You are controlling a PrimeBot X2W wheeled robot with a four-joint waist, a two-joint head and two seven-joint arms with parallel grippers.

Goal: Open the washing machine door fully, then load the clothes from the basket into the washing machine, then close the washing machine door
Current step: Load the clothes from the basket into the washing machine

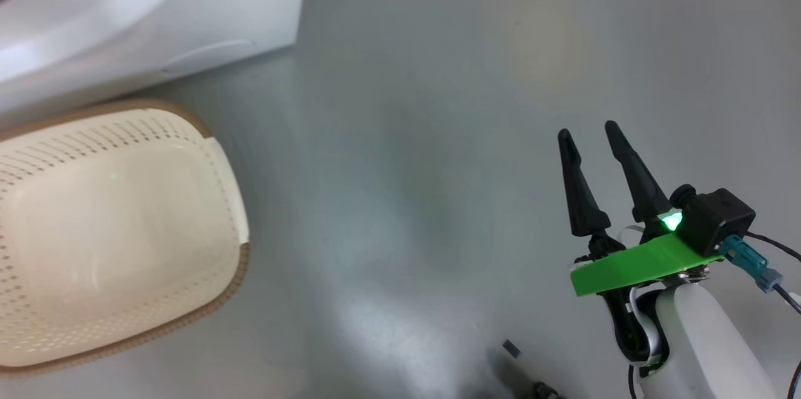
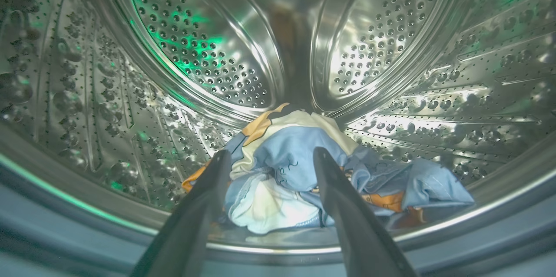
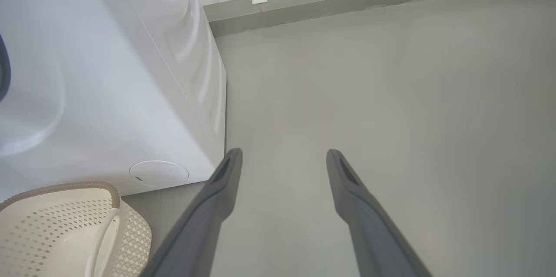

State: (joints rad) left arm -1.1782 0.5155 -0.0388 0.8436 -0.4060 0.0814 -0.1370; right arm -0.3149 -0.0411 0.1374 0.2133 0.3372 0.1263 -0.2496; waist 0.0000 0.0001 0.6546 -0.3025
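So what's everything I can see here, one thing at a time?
big white front-loading washing machine: one, white, standing on the floor, left side of the head view.
shiny perforated steel drum: one, silver, inside the machine.
soft light-blue garments with orange and cream patches: one heap, number unclear, lying on the drum's bottom near its mouth.
cream-white perforated plastic basket with a brown rim: one, on the floor in front of the machine.
round white cover: one, low on the machine's front, near its corner.
smooth grey floor: one, grey, under everything.
left tool: one, dark fingers, open, pointing into the drum at the garments.
right tool: one, dark fingers, open, over the floor to the right.
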